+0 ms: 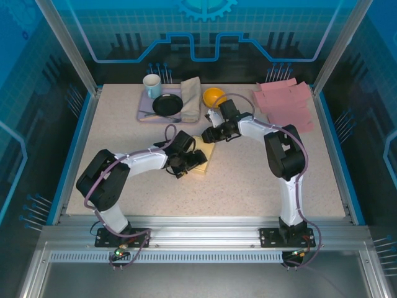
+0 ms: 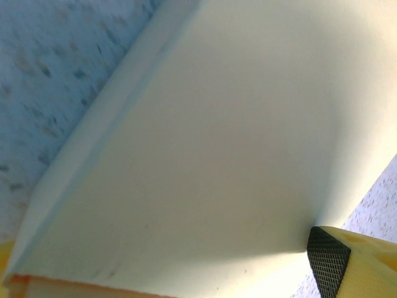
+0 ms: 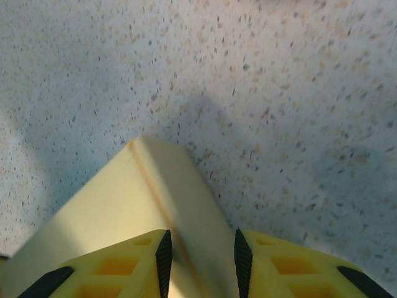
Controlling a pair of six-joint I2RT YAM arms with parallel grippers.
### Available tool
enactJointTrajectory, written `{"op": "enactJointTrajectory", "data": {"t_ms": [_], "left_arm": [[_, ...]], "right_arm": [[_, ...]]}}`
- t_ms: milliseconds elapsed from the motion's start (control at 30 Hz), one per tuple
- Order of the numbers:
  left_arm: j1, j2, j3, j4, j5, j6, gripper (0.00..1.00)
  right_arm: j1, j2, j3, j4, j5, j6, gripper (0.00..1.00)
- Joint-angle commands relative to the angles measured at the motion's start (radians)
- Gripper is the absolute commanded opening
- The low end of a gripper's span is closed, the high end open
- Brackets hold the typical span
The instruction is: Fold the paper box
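The pale yellow paper box (image 1: 206, 156) lies flat in the middle of the table between both arms. My left gripper (image 1: 188, 162) is at its left edge. In the left wrist view the box (image 2: 205, 161) spans the whole width between the jaws, which stand wide, and the right fingertip pad (image 2: 329, 261) touches its edge. My right gripper (image 1: 212, 133) is at the box's far end. There its two pads straddle a creased corner of the box (image 3: 155, 198), with small gaps on either side; the gripper (image 3: 201, 264) is part open.
At the back stands a purple tray (image 1: 144, 112) holding a mug (image 1: 152, 85), a black plate (image 1: 167, 104) and a folded cloth (image 1: 191, 98). A yellow bowl (image 1: 213, 95) sits just behind the right gripper. Pink sheets (image 1: 284, 102) lie at the back right.
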State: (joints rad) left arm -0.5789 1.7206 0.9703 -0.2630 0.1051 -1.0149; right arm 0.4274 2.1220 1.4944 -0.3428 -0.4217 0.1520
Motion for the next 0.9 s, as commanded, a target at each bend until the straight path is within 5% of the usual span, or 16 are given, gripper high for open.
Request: {"op": "enactJointTrajectory", "data": {"t_ms": [0,433,867], "left_arm": [[0.044,0.025,0.044,-0.006,0.007,0.034,0.91],[0.219,0.082,0.178,-0.101,-0.025,0.142,0.89],[0.401,0.190,0.362,-0.189,-0.064,0.306,0.88]], "right_arm": [[0.014,-0.046,-0.057,-0.018,-0.045,-0.002,0.35],[0.102,-0.138,-0.196,0.144,0.010,0.284,0.34],[0.184,-0.039,-0.073,0.228,0.086,0.453,0.34]]}}
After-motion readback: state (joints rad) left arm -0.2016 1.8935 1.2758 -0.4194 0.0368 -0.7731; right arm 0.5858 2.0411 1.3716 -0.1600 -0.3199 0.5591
